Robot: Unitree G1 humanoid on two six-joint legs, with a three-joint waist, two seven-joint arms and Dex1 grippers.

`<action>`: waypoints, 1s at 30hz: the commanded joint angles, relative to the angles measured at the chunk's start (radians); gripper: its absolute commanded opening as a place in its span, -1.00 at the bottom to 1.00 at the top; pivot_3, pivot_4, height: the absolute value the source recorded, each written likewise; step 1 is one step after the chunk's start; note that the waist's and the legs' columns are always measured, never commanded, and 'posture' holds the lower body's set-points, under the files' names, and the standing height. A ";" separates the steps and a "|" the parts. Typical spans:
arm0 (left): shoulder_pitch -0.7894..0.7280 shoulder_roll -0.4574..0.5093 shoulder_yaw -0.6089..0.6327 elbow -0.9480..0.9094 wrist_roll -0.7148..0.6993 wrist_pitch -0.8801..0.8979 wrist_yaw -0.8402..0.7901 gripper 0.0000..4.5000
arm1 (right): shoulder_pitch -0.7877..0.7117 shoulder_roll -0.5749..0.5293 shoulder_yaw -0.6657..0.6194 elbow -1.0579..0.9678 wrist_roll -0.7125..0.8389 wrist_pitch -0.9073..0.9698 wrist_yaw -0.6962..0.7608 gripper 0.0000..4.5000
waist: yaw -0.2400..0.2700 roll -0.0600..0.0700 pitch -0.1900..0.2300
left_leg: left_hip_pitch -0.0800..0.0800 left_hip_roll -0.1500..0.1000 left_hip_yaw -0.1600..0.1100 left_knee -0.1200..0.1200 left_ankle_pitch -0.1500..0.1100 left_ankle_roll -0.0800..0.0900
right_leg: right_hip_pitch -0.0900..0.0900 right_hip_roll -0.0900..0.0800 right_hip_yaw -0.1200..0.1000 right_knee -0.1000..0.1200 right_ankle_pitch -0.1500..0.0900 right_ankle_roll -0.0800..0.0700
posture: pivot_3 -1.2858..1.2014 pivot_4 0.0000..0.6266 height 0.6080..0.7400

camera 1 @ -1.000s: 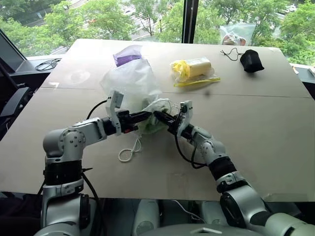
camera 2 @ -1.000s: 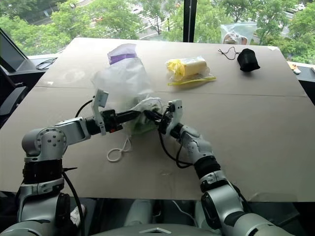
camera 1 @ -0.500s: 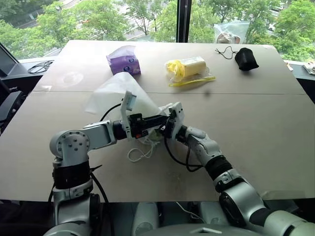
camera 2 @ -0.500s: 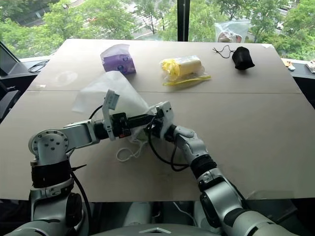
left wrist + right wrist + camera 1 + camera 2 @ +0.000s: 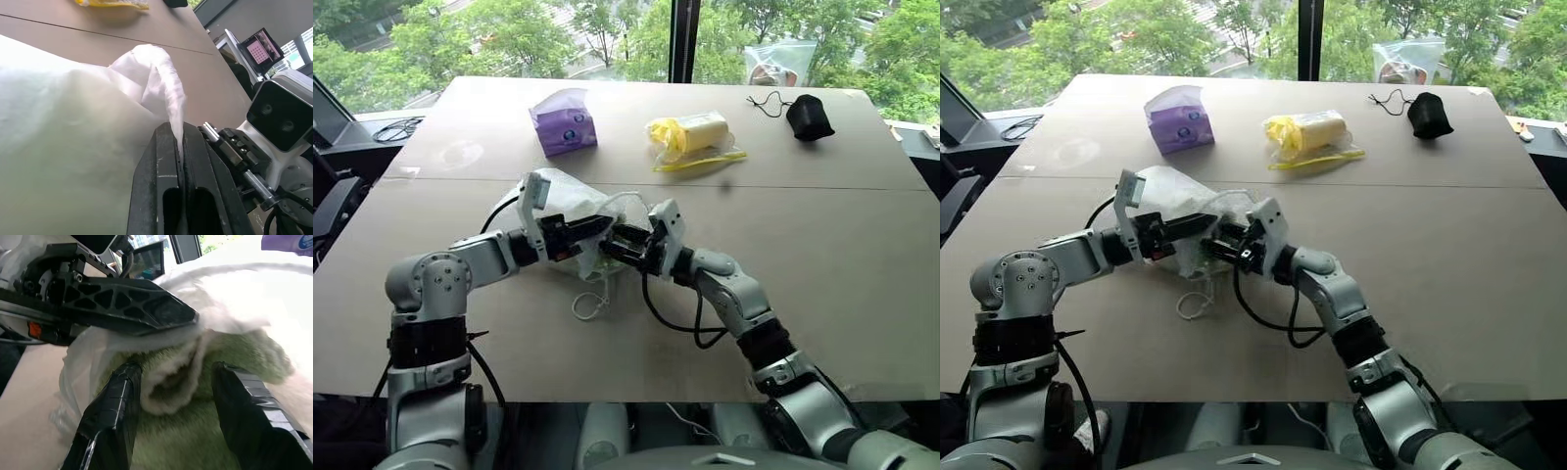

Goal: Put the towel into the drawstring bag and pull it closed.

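Two robot grippers meet at the drawstring bag (image 5: 570,208), which lies crumpled on a tan table (image 5: 822,255). Left gripper (image 5: 179,147) has its fingers pressed together, pinching a fold of the bag's thin white rim. Right gripper (image 5: 176,387) has its fingers spread at the bag's mouth, either side of the pale green towel (image 5: 195,431), which sits inside the bag. White cord loops (image 5: 590,302) trail from the bag towards the robot. Beyond the bag sit a purple tissue pack (image 5: 565,119), a yellow wrapped item (image 5: 693,137) and a black pouch (image 5: 809,116).
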 commanded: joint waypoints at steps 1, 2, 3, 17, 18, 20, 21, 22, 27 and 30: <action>-0.039 0.017 -0.005 0.011 0.015 -0.034 -0.046 -1.00 | -0.003 -0.009 0.030 -0.048 -0.039 -0.012 0.011 0.13 | -0.001 0.000 0.000 | 0.000 0.000 0.000 0.000 0.000 0.001 | 0.000 0.000 0.000 0.000 0.000 0.000 | 0.03 -0.52 1.00; -0.045 0.015 -0.008 0.012 0.014 -0.032 -0.048 -1.00 | -0.010 -0.006 0.045 -0.021 -0.063 -0.027 0.006 0.13 | -0.002 0.000 0.000 | 0.000 0.000 0.000 0.000 -0.001 0.001 | 0.000 0.000 -0.001 0.000 0.000 0.000 | 0.03 -0.52 1.00; -0.047 0.010 -0.014 0.004 0.013 -0.029 -0.048 -1.00 | -0.022 0.003 0.069 0.022 -0.098 -0.054 0.002 0.13 | -0.004 0.000 0.000 | 0.000 0.000 0.000 -0.001 0.000 0.001 | 0.000 0.000 -0.001 0.000 0.000 0.000 | 0.03 -0.52 1.00; 0.067 -0.051 -0.045 -0.138 -0.014 0.012 -0.006 -1.00 | -0.238 0.225 0.014 0.626 -0.191 -0.446 -0.018 -0.99 | -0.007 -0.001 0.001 | 0.002 0.001 0.001 -0.001 0.004 0.000 | 0.000 0.003 0.002 0.001 0.000 0.000 | 0.03 -0.52 1.00; 0.080 -0.051 -0.042 -0.150 -0.019 0.016 -0.003 -1.00 | -0.242 0.241 -0.028 0.618 -0.132 -0.417 0.005 -0.99 | -0.005 -0.001 0.001 | 0.002 0.001 0.001 -0.001 0.004 0.000 | 0.000 0.003 0.002 0.001 0.000 0.000 | 0.03 -0.52 1.00; 0.104 -0.051 -0.029 -0.174 -0.035 0.033 0.003 -1.00 | -0.249 0.251 -0.087 0.603 -0.048 -0.356 0.044 -0.99 | -0.002 -0.001 0.001 | 0.002 0.001 0.000 -0.001 0.003 -0.001 | 0.001 0.002 0.001 0.001 0.000 0.000 | 0.03 -0.52 1.00; 0.113 -0.053 -0.024 -0.185 -0.044 0.043 0.006 -1.00 | -0.249 0.251 -0.094 0.603 -0.034 -0.338 0.057 -0.99 | -0.002 -0.001 0.001 | 0.002 0.001 0.000 -0.001 0.003 -0.001 | 0.001 0.002 0.001 0.001 0.000 0.000 | 0.03 -0.52 1.00; 0.124 -0.055 -0.023 -0.199 -0.056 0.052 0.009 -1.00 | -0.248 0.249 -0.095 0.602 -0.031 -0.328 0.066 -0.99 | -0.002 -0.001 0.001 | 0.002 0.001 0.000 -0.001 0.003 -0.001 | 0.001 0.001 0.001 0.001 0.000 0.000 | 0.03 -0.52 1.00; 0.170 -0.116 -0.081 -0.282 -0.084 0.064 0.041 -1.00 | -0.241 0.291 -0.081 0.619 -0.024 -0.302 0.094 -0.99 | -0.004 -0.001 0.001 | 0.002 0.001 0.000 -0.001 0.002 -0.001 | 0.001 0.001 0.001 0.001 0.000 0.000 | 0.03 -0.52 1.00; 0.160 -0.163 -0.095 -0.315 -0.101 0.070 0.075 -1.00 | -0.229 0.326 -0.065 0.643 -0.039 -0.324 0.085 -0.99 | -0.003 -0.001 0.001 | 0.002 0.001 0.000 -0.001 0.002 0.000 | 0.001 0.001 0.001 0.001 0.000 0.000 | 0.03 -0.52 1.00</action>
